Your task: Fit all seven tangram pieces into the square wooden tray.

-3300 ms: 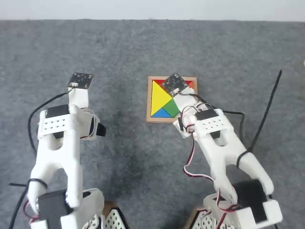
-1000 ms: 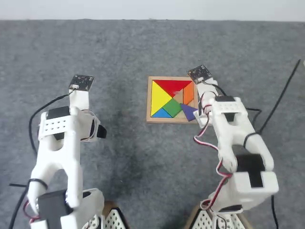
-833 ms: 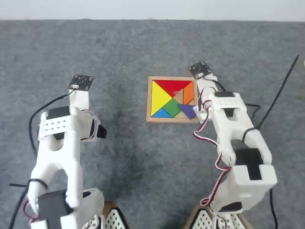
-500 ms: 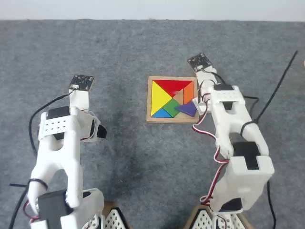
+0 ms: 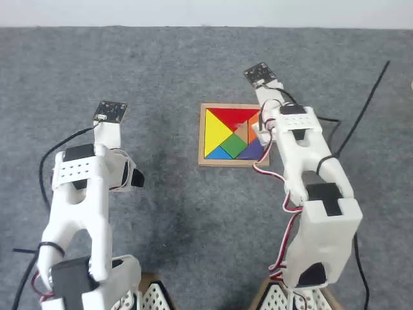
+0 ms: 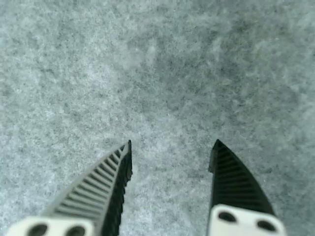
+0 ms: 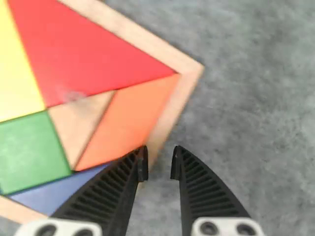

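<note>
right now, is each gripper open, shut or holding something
Left gripper: open wide, empty, over bare carpet.
Right gripper: open only a crack, empty, at the tray edge.

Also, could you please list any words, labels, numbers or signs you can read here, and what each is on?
None can be read.
The tangram pieces and the wooden tray are plain, with no print.
Any marks on the circuit boards are too small to read.
</note>
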Tool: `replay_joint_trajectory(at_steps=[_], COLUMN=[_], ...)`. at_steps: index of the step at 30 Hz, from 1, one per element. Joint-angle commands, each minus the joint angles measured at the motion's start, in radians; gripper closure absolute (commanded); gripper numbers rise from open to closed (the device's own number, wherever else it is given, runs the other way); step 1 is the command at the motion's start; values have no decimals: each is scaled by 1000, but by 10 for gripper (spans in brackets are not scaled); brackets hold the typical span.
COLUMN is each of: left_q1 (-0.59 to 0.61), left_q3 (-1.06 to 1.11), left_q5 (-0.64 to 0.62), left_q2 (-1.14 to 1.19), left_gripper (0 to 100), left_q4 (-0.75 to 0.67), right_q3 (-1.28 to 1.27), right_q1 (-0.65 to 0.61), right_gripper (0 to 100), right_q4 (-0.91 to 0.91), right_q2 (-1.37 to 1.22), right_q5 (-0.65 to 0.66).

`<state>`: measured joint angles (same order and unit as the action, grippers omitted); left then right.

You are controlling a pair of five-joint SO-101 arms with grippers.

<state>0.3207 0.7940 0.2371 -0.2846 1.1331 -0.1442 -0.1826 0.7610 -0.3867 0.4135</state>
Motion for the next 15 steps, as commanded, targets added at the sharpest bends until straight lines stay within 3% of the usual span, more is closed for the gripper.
replay_joint_trajectory(at_steps=[1,12,15], left_q1=[-2,-2,0], left_q3=[-7,-5,10], left_q5=[12,5,-41], left_q2=[-41,-54,-114], left_gripper=[750,754,754], left_q4=[-18,-15,-35], right_q3=[46,-195,-304], right_q1=[-19,-38,-39], right_gripper=[894,897,939], right_q4=[42,97,73], right_q2=[42,297,430], right_q5=[0,-55,-55])
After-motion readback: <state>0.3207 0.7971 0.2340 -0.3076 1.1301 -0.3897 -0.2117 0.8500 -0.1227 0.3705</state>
